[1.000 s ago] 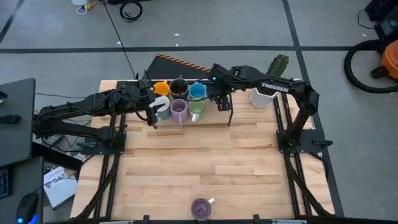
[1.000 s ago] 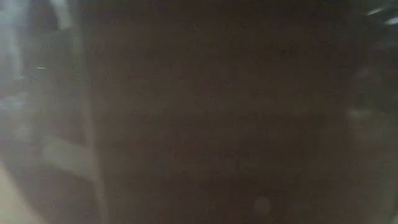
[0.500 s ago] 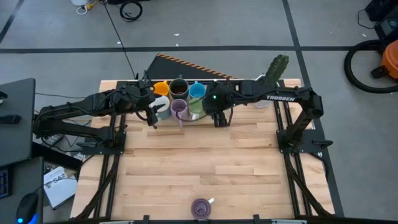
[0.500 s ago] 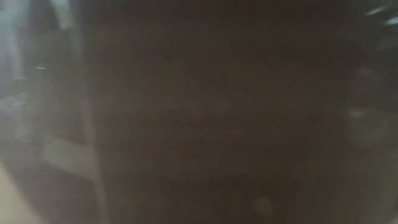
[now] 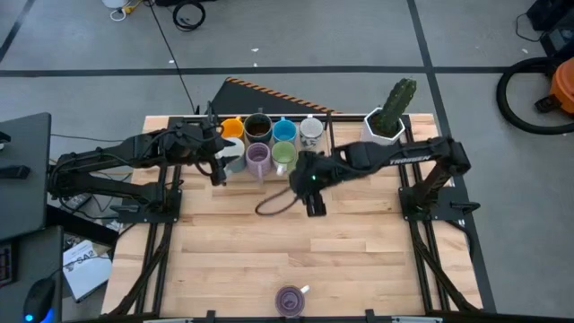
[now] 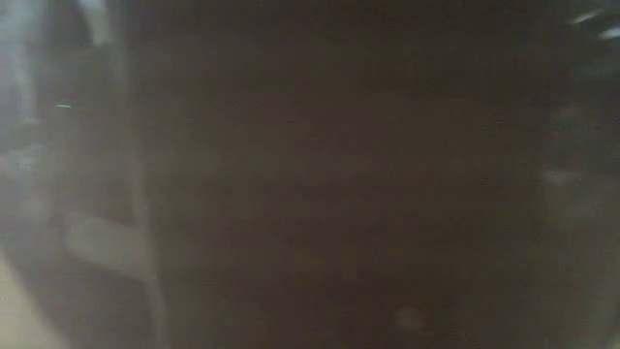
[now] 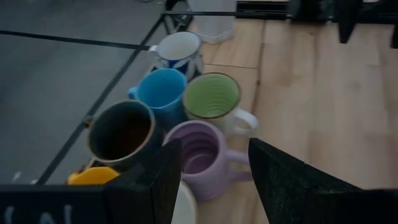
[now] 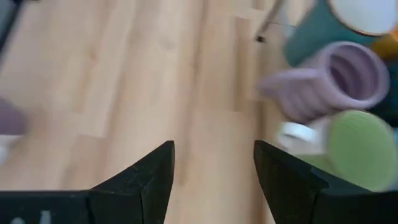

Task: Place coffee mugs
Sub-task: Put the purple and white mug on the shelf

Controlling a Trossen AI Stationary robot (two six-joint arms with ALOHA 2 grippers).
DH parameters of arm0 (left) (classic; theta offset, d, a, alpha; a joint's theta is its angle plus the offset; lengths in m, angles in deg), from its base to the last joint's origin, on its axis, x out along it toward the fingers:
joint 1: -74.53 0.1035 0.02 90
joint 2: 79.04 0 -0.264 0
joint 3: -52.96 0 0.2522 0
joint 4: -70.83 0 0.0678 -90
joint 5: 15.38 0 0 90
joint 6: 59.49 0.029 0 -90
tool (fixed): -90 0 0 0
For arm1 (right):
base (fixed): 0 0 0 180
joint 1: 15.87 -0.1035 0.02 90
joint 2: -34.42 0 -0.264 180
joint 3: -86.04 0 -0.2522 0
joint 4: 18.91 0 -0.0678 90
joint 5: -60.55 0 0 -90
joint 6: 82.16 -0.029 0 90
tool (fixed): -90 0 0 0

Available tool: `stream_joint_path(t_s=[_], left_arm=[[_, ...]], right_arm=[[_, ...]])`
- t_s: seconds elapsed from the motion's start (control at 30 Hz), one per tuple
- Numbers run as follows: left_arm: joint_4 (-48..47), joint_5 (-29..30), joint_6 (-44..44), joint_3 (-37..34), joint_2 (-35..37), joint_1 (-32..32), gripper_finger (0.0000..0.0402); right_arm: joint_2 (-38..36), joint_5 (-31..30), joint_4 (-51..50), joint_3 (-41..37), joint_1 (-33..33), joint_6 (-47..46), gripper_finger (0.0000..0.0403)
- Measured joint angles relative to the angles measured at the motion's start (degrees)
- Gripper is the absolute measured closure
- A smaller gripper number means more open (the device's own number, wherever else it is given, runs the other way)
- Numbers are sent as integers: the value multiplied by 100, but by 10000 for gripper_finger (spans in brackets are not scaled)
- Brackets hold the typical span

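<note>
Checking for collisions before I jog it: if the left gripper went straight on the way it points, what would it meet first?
Probably the purple mug, which lies directly between the open fingers of the left gripper; depth is hard to judge.

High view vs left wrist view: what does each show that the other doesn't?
High view only: a lone purple mug at the near edge, the cactus pot, both arms. Left wrist view only: the mugs' insides close up between the open left pincer fingers. Both: the right pincer, the cluster's purple mug, green mug, blue mug.
</note>
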Motion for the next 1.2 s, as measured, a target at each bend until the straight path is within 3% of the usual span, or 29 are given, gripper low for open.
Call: stream_joint_path(t_s=[0.37, 0.63, 1.2], left_arm=[[4, -823, 5, 0, 0, -1, 210], [-77, -1248, -538, 2, -1, -1, 210], [-145, -1254, -1238, -2, -1, -475, 210]], right_arm=[[121, 54, 436, 0, -1169, -1109, 179], [593, -182, 945, 4, -1935, -1694, 189], [1628, -307, 1269, -2, -2885, -2494, 190]])
